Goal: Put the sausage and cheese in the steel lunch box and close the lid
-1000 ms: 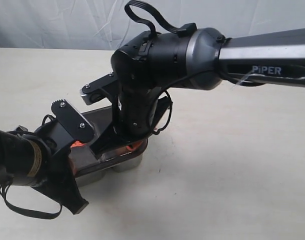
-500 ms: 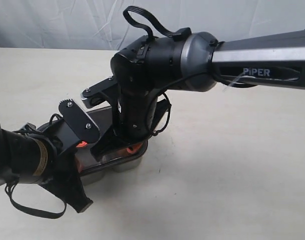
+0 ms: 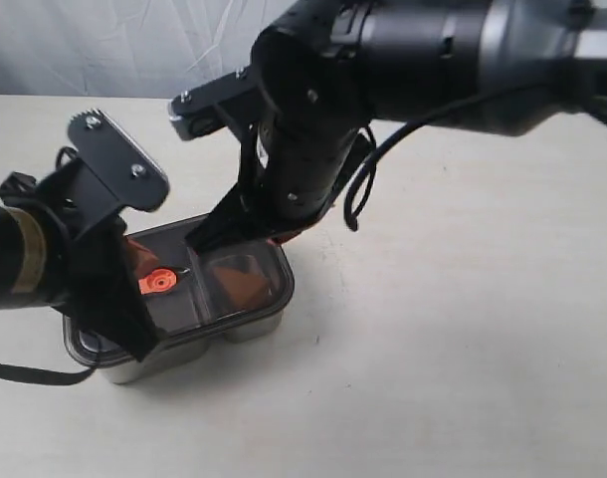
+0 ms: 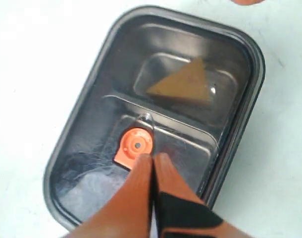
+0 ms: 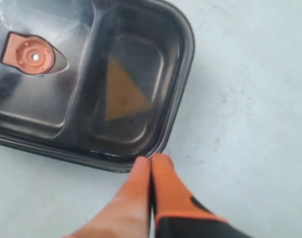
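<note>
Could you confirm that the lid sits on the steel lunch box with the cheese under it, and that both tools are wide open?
Not quite: both tools are shut. The left wrist view shows the left tool closed, the right wrist view the right tool closed. The lid does sit on the steel lunch box, cheese under it.

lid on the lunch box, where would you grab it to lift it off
Probably the rim of the lid at the short end over the cheese, coming sideways across the table. It lies flat on the box; its rim, jutting slightly past the steel, offers a pinch.
</note>
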`<action>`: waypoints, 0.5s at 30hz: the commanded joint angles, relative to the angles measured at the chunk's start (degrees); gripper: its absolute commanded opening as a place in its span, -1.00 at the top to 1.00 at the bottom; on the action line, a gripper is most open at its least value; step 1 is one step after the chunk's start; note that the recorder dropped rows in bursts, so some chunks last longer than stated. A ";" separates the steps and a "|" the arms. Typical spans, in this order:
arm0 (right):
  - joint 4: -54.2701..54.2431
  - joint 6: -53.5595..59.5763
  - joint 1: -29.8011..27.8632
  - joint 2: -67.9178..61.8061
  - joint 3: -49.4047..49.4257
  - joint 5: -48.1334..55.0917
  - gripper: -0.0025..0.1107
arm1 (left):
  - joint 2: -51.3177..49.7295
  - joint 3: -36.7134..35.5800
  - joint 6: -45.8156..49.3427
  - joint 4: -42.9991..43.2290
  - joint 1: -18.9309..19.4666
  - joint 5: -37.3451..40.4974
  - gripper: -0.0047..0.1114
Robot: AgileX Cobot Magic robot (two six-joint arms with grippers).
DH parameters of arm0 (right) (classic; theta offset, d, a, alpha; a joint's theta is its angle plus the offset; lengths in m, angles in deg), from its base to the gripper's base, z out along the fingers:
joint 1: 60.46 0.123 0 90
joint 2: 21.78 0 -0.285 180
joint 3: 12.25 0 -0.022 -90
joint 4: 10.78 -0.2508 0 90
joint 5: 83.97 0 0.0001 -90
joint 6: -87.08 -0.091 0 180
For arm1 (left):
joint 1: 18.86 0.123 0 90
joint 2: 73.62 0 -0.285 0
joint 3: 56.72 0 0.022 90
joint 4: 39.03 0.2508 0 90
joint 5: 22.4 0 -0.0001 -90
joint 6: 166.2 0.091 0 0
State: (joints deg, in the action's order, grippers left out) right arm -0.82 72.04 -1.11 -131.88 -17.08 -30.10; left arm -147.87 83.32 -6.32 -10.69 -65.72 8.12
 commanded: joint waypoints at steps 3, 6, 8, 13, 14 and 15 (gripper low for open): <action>6.48 -5.91 0.09 8.23 0.09 7.68 0.97 | 12.59 0.54 -0.56 -1.84 -0.09 10.47 0.92; 8.29 -8.10 0.09 12.92 1.37 9.92 0.97 | 21.97 0.43 -0.45 -4.67 -0.09 13.33 0.92; 8.29 -10.66 0.09 17.29 5.09 9.92 0.97 | 29.59 0.43 -0.45 -7.57 -0.09 14.78 0.92; 10.13 -17.81 0.09 28.86 23.10 2.53 0.97 | 43.93 0.29 -0.45 -9.84 -0.09 20.97 0.92; 11.31 -19.38 0.09 30.92 26.31 1.14 0.97 | 46.19 -0.14 -0.45 -10.33 -0.09 20.96 0.92; 12.60 -20.83 0.09 33.09 30.49 0.73 0.97 | 48.24 -0.84 -0.35 -11.26 -0.09 20.96 0.92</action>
State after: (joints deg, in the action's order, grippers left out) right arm 9.03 54.04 -0.90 -102.30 7.42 -27.35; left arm -102.96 83.38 -6.42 -20.44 -65.72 28.45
